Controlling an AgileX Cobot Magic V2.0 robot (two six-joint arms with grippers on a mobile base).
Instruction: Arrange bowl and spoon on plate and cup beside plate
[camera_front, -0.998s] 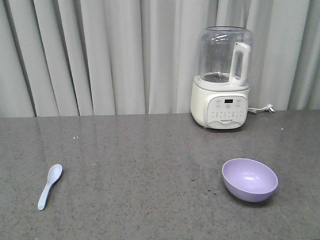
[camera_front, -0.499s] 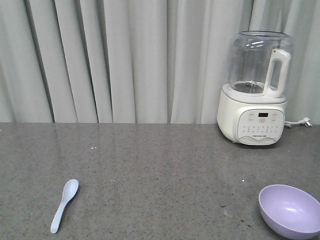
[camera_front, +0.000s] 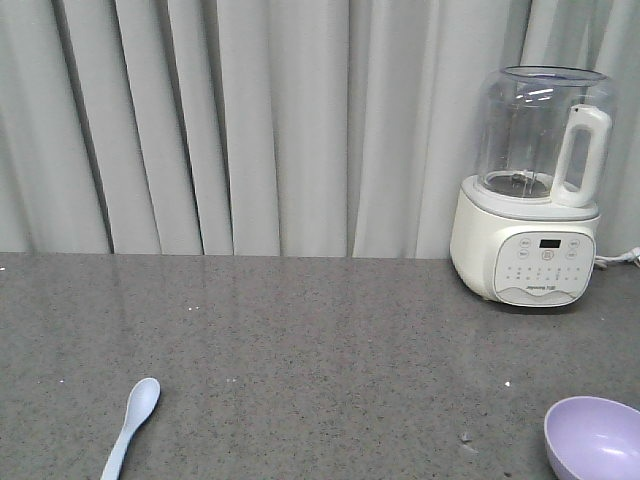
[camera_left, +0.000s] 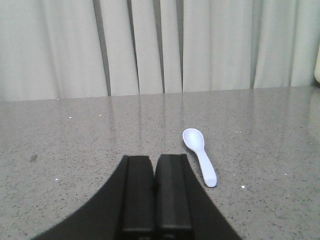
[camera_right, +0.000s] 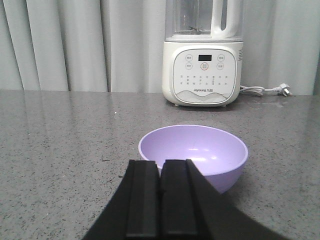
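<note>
The bowl (camera_front: 595, 440) and spoon (camera_front: 128, 432) sit lower in view — blender (camera_front: 530, 200) further right.

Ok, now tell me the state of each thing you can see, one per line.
Spoon: lying flat on the counter, scoop up, empty.
Bowl: upright, empty.
Blender: empty, its plug lying loose.
Left gripper: shut, holding nothing.
Right gripper: shut, holding nothing.

A round lavender plastic bowl (camera_right: 193, 150), a pale blue plastic spoon (camera_left: 201, 158) and a grey speckled stone counter (camera_front: 330, 350) are seen.
</note>
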